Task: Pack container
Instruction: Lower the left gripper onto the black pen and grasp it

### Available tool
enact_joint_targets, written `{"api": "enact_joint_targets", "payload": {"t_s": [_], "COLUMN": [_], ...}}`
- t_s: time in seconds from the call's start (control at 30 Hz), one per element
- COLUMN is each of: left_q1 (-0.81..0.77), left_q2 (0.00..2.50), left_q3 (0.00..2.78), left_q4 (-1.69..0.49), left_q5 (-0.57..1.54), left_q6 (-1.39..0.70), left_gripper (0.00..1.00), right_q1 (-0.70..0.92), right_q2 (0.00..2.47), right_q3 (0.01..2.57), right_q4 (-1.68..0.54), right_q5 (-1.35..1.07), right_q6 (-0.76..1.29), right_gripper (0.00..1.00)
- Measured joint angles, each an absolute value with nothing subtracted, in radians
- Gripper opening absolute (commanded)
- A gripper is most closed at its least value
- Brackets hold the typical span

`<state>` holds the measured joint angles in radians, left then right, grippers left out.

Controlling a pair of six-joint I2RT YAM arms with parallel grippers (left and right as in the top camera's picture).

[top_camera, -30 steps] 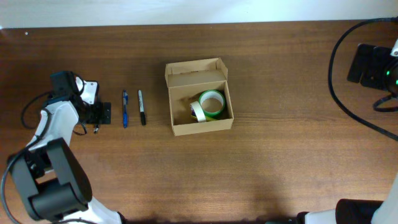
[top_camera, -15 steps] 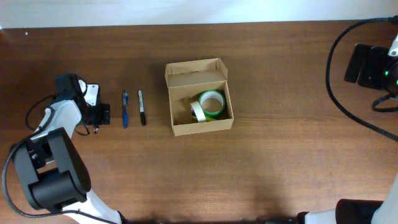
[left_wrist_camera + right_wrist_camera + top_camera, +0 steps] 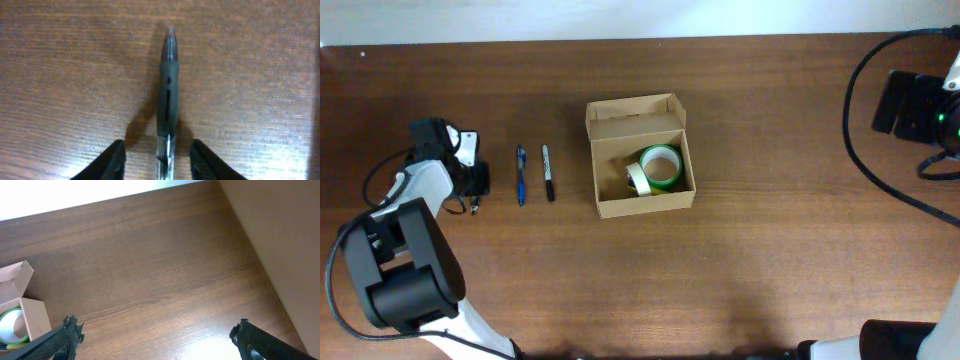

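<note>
The container (image 3: 607, 207), a tan cardboard box with its flap lid standing open, sits mid-table with a green tape roll (image 3: 662, 166) and a white tape roll (image 3: 638, 180) inside. My left gripper (image 3: 477, 180) is low at the far left of the table. In the left wrist view a pen (image 3: 167, 95) with a dark grip lies on the wood between the left gripper's (image 3: 157, 161) fingers, a narrow gap showing on each side. My right gripper (image 3: 157, 340) is open wide over bare table at the far right, holding nothing.
A blue pen (image 3: 520, 175) and a black marker (image 3: 548, 172) lie side by side between the left gripper and the container. The right arm's cable (image 3: 865, 150) loops over the table's right end. The container's corner (image 3: 22, 307) shows in the right wrist view.
The left gripper's jaws have narrowed around the pen under it, and the left arm shifted slightly. The right gripper has not moved.
</note>
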<state>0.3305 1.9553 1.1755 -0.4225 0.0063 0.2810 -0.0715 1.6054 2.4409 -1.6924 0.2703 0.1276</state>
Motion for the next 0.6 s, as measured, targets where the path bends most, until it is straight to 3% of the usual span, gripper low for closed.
{"api": "enact_joint_targets", "payload": {"t_s": [0.13,0.23,0.6], "left_q1": [0.331,0.331,0.329], "left_q2": [1.962,1.966,1.969], "left_q3": [1.176,1.176,1.190], "left_q4": [-0.401,-0.390,-0.416], "left_q5": [0.011,0.012,0.010], "left_q6": [0.253,0.232,0.215], "left_gripper": [0.24,0.04,0.02], "right_q1": [-0.072,-0.072,-0.072], "right_q2": [1.605,1.605,1.604], "right_q3": [2.441,2.441,2.441], "right_q4": [-1.692,-1.692,-1.692], "right_q5": [0.270,0.270,0.268], "right_q6": [0.128,0.128,0.128], "right_gripper": [0.99,0.99,0.99]}}
